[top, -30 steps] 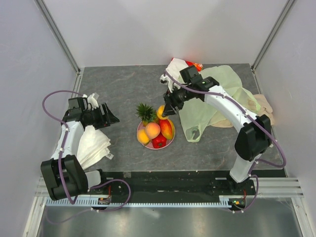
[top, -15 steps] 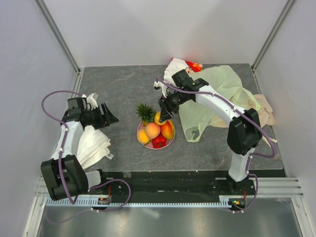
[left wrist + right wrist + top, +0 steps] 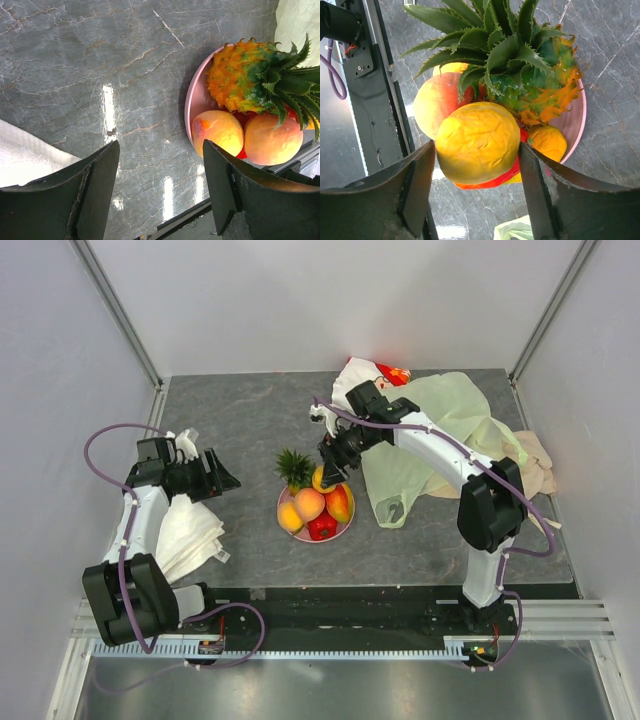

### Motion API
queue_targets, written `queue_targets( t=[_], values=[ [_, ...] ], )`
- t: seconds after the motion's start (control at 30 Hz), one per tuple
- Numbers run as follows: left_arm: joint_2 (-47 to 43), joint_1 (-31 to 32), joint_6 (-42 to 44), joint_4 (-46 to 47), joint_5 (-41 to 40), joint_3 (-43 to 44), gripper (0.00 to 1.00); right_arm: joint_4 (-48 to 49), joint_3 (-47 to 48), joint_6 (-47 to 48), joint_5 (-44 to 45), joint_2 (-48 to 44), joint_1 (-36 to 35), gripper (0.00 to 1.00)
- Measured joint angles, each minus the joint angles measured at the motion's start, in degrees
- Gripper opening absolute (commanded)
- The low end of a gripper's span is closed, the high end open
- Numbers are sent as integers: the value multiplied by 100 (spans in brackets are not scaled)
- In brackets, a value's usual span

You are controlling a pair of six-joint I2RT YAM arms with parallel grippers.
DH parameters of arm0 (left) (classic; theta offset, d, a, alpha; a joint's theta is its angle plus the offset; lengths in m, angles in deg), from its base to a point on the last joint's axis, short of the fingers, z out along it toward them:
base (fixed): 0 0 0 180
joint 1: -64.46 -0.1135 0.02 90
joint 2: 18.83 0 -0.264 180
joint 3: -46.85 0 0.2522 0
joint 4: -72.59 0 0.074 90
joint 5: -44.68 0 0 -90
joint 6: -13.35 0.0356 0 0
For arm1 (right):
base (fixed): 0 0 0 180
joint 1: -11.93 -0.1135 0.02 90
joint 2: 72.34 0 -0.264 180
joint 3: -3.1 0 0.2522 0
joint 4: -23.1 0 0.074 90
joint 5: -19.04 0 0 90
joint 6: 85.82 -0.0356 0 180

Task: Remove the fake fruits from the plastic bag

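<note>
Left gripper: Your left gripper [image 3: 160,145] has its jaws wide apart, with nothing between them. It hangs over the grey stone-look table [image 3: 75,60], near the folded white cloth [image 3: 188,530].
Right gripper: Your right gripper [image 3: 330,476] is over the round pink plate [image 3: 577,120]. One finger [image 3: 415,185] stands on each side of a bumpy yellow-orange plastic fruit [image 3: 477,142], right up against it. You cannot tell if the jaws squeeze it or just stand beside it.
Fruit in the jaws: It is above the pile on the plate. You cannot tell if it rests on the fruits under it.
Other fruits: The spiky plastic pineapple with green leaves [image 3: 293,468], the pale orange-pink peach [image 3: 309,503], the yellow-red mango [image 3: 340,503], the shiny red pepper [image 3: 321,527] and a small yellow fruit [image 3: 289,516] all lie on the plate, packed close together.
Bag: The thin pale-green plastic bag [image 3: 445,425] lies mostly flat on the table, just right of the plate and under your right arm. One handle loop [image 3: 393,510] points toward the near edge.
Around the bag: A white-and-red printed pouch [image 3: 365,373] lies at its back left corner. A beige cloth [image 3: 538,455] peeks out at its right side.
</note>
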State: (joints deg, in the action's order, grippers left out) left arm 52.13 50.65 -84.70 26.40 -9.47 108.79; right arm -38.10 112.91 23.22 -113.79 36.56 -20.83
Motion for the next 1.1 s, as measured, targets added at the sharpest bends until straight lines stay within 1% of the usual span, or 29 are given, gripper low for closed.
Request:
queue_targets(
  t=[0.6,0.8,0.93,0.97,1.1],
  values=[
    [0,0,2,0,4,-31,75,-20,0,-22,33,68,-4,98],
    [0,0,0,0,4,-31,75,-9,0,-17,317,68,4,98],
    [2,0,0,0,2,-31,81,-15,0,-15,518,66,140,98],
    [2,0,0,-2,2,-31,99,-28,0,-13,564,63,219,98],
    [70,0,24,-15,4,85,99,-153,11,-22,782,-22,769,98]
  ],
)
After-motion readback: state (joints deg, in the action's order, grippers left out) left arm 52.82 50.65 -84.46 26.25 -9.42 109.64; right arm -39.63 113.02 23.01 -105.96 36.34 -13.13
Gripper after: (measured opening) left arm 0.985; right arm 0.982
